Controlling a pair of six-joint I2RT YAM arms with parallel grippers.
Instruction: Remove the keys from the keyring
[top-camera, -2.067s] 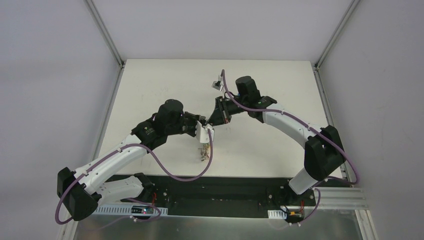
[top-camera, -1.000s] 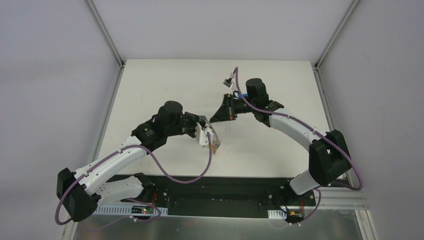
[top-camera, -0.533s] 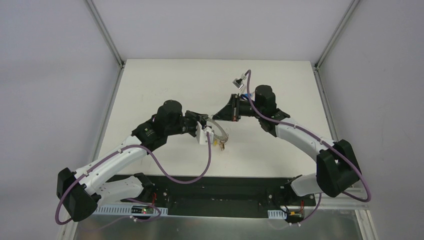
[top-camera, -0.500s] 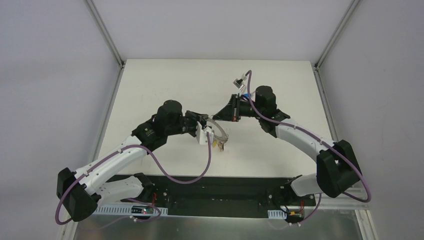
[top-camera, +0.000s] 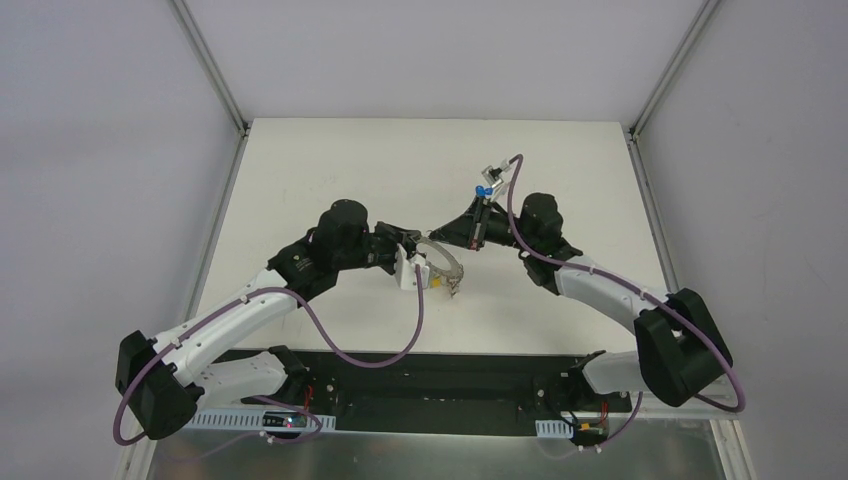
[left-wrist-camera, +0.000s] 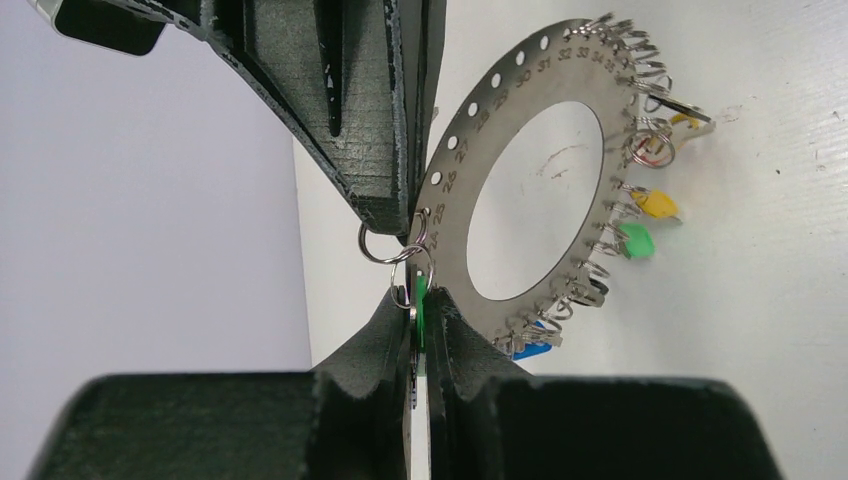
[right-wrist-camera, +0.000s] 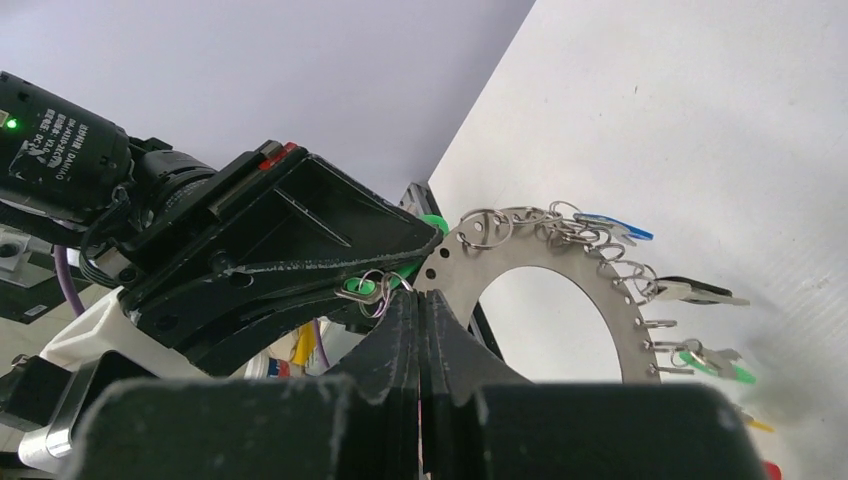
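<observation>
The keyring (left-wrist-camera: 570, 75) is a flat grey metal hoop with numbered holes, held in the air between both grippers. Several keys hang from small split rings on its far rim: yellow (left-wrist-camera: 655, 203), green (left-wrist-camera: 635, 240) and blue (left-wrist-camera: 530, 350). My left gripper (left-wrist-camera: 420, 300) is shut on a green-headed key (left-wrist-camera: 421, 292) that hangs on a split ring at the hoop's near edge. My right gripper (right-wrist-camera: 420, 298) is shut on a small split ring at the hoop's rim (right-wrist-camera: 540, 255). In the top view the left gripper (top-camera: 418, 247), right gripper (top-camera: 442, 232) and hoop (top-camera: 447, 264) meet mid-table.
The white table (top-camera: 330, 170) lies under the hoop, with metal frame posts at its back corners. The two arms reach inward from both sides. Purple cables loop off both wrists.
The hoop hung down from my left gripper with the keys dangling; it now lies swung up to the right. My right arm has moved right and nearer, its gripper still at the hoop.
</observation>
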